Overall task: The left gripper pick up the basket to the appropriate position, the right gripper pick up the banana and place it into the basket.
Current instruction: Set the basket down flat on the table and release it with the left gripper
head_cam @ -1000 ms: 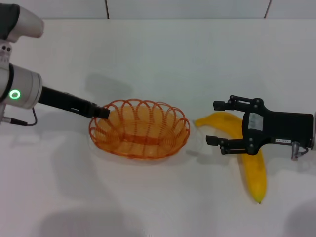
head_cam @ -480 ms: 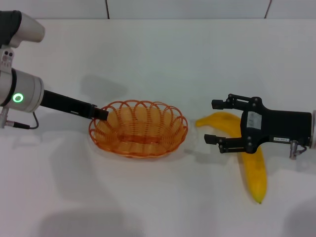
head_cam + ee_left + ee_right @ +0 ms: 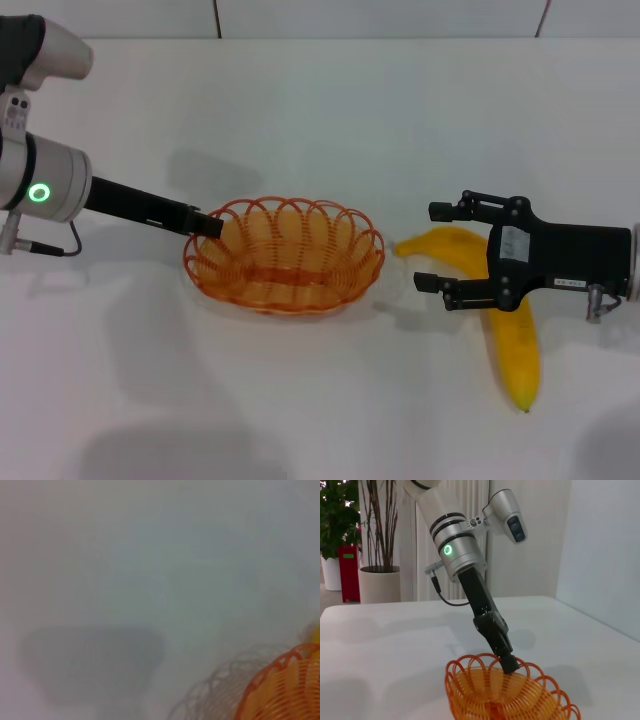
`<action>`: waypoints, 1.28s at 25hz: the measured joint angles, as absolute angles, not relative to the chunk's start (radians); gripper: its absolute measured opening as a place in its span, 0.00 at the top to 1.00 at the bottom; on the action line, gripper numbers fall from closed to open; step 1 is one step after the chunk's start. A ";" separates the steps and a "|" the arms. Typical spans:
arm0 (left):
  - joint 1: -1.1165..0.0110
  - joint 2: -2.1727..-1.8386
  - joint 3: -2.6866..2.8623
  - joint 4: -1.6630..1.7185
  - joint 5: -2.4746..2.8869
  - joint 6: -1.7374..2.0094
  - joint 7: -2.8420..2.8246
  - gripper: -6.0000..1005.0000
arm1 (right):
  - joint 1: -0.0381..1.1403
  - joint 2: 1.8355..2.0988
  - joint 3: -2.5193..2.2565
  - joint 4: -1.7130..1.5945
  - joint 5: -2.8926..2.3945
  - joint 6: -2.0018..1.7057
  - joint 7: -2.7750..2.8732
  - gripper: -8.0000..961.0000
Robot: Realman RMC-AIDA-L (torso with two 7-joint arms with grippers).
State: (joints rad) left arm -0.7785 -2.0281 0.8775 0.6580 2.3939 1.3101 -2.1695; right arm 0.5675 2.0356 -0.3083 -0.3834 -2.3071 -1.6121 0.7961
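Since a second ago the basket [image 3: 284,256] has shifted slightly toward the far edge of the worktop [image 3: 330,110], the left gripper [image 3: 208,225] closed on its left rim; keep the carry level; right gripper [image 3: 440,247], fingers spread and empty, hovers over the banana [image 3: 505,325] near the right edge; open room lies behind.

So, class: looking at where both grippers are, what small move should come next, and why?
Probably the left gripper, gripping the basket at its rim, should set it down near the banana. The wrist view shows the basket's shadow apart from it on the table, so it seems lifted. The right gripper hangs open above the banana, apparently waiting.
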 joint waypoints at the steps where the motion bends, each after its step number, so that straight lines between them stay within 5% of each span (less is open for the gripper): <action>1: -0.779 -2.028 0.877 0.658 2.395 1.311 -2.169 0.92 | 0.568 2.036 -0.308 -0.383 -2.307 -1.612 0.796 0.10; 12: -0.780 -2.028 0.879 0.658 2.399 1.315 -2.171 0.91 | 0.567 2.036 -0.308 -0.383 -2.307 -1.612 0.796 0.10; 18: -0.781 -2.029 0.890 0.658 2.397 1.315 -2.169 0.80 | 0.565 2.035 -0.308 -0.383 -2.307 -1.612 0.796 0.10; 23: -0.779 -2.029 0.936 0.664 2.397 1.316 -2.168 0.64 | 0.560 2.034 -0.308 -0.383 -2.307 -1.612 0.796 0.10; 26: -0.779 -2.030 0.958 0.667 2.392 1.316 -2.172 0.40 | 0.559 2.034 -0.308 -0.383 -2.307 -1.612 0.796 0.10; 32: -0.740 -2.031 0.960 0.773 2.349 1.341 -2.183 0.28 | 0.546 2.033 -0.304 -0.389 -2.299 -1.619 0.796 0.10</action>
